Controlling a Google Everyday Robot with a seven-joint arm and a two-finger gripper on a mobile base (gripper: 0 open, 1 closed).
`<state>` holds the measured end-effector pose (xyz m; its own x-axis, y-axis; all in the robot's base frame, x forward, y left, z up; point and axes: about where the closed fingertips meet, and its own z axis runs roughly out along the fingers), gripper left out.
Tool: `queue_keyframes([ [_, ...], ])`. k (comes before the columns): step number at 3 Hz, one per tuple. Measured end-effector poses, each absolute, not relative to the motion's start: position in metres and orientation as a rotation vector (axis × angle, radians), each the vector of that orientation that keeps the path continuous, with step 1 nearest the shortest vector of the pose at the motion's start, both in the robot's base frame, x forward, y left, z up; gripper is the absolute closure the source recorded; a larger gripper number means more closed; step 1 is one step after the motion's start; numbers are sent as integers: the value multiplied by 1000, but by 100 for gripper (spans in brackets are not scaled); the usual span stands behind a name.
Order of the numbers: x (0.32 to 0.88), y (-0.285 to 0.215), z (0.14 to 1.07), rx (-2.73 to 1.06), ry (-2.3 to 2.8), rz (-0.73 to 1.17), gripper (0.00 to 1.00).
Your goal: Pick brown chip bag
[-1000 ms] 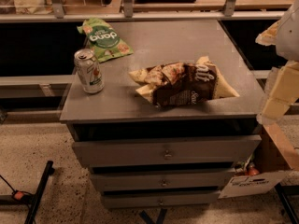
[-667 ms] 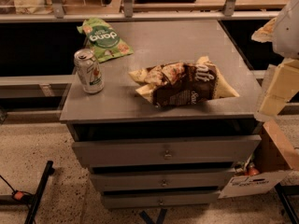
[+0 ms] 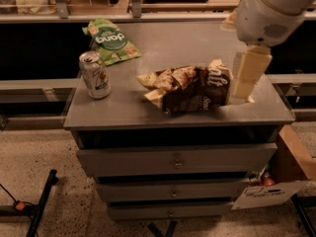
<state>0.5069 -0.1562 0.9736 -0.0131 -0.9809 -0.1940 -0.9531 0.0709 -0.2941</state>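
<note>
Brown chip bag [image 3: 190, 89] lies crumpled in the middle of the table [image 3: 173, 43] — the gripper [image 3: 245, 80] hangs just at its right end, wide open. A can [image 3: 95, 75] stands at left — a green bag [image 3: 111, 41] lies behind it.

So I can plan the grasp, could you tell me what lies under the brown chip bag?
Only the grey cabinet top shows under the brown chip bag. The gripper at the bag's right end covers that end, so anything beneath there is hidden.
</note>
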Motion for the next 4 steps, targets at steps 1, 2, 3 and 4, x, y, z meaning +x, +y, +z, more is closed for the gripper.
queue_keyframes([
  [1, 565, -100, 949, -2044, 1946, -108, 0],
  [2, 603, -50, 922, -2134, 1892, -74, 0],
  [3, 619, -22, 898, -2199, 1877, -40, 0],
  [4, 616, -22, 897, -2201, 1887, -48, 0],
])
